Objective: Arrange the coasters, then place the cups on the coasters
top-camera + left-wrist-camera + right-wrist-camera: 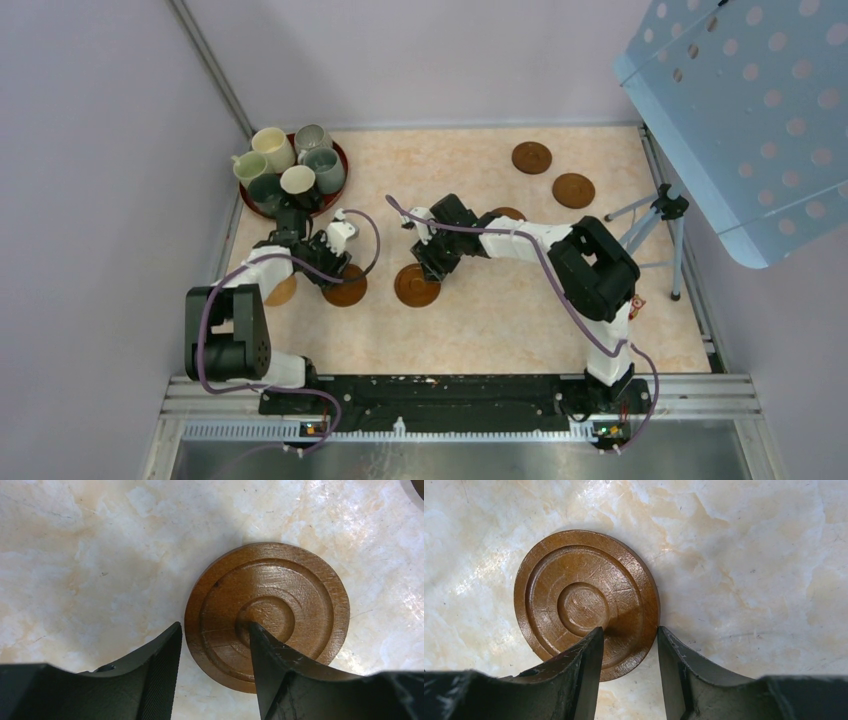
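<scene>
Left coaster [267, 612], round brown grooved wooden disc: flat on the pale marbled table [520, 320], directly under the left gripper [215, 627], whose jaws stand spread astride its rim, pinching nothing. Right coaster [584, 600], same make: near it, under the right gripper [629, 629], jaws parted astride its rim. Both round: no long axis, no heading. Each arm nearest its own.

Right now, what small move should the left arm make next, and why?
Probably raise the left fingers straight up, clear of the coaster. They stand apart, one over its face, one beside its rim, and it lies flat on the table.
</scene>
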You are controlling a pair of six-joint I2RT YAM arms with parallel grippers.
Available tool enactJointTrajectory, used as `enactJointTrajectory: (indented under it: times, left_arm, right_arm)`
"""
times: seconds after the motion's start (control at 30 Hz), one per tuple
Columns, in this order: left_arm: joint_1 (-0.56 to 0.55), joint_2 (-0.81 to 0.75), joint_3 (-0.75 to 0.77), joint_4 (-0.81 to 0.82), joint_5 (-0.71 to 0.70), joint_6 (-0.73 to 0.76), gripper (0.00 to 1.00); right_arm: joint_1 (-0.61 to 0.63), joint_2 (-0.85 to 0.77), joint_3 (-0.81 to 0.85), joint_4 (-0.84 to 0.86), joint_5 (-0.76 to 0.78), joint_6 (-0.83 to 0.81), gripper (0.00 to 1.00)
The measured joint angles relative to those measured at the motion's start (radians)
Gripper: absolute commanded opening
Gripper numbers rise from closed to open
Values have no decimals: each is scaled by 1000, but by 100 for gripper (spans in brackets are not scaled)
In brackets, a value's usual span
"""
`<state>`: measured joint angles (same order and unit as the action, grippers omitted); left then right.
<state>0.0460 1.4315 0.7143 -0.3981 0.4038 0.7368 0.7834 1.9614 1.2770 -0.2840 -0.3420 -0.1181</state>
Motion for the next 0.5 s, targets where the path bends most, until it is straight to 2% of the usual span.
enactJointTrajectory:
  times: [0.2, 0.5]
  left_arm:
    - [0, 0, 13, -64, 0, 14, 75]
    - [0, 2, 87, -166, 28, 8, 82]
  right_arm:
    - [1, -5, 0, -18, -9, -1, 48]
    - [-14, -44, 0, -78, 1, 11, 60]
